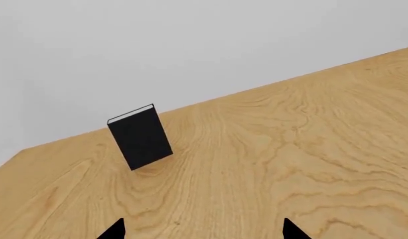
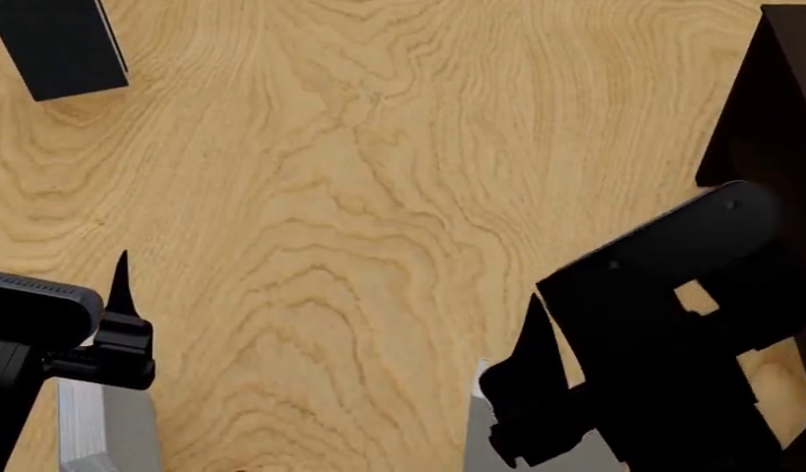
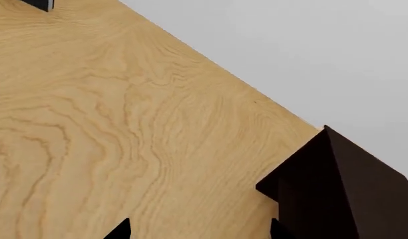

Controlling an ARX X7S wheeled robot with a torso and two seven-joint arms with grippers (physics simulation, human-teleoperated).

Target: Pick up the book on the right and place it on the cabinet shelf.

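A sliver of the light-grey book (image 2: 477,428) shows at the near edge of the head view, mostly hidden under my right arm (image 2: 665,334). The very dark brown cabinet (image 2: 777,108) stands at the table's right side, and one corner of it shows in the right wrist view as the cabinet (image 3: 343,189). I cannot single out its shelf. My right gripper (image 3: 199,231) is open over bare wood next to that corner. My left gripper (image 1: 204,231) is open too, with nothing between its fingers.
A black book (image 2: 56,44) stands upright at the far left; the left wrist view shows this black book (image 1: 140,137) near the table's far edge. Another grey book (image 2: 108,433) lies near left, below my left arm. The wooden table (image 2: 376,197) spreads between them.
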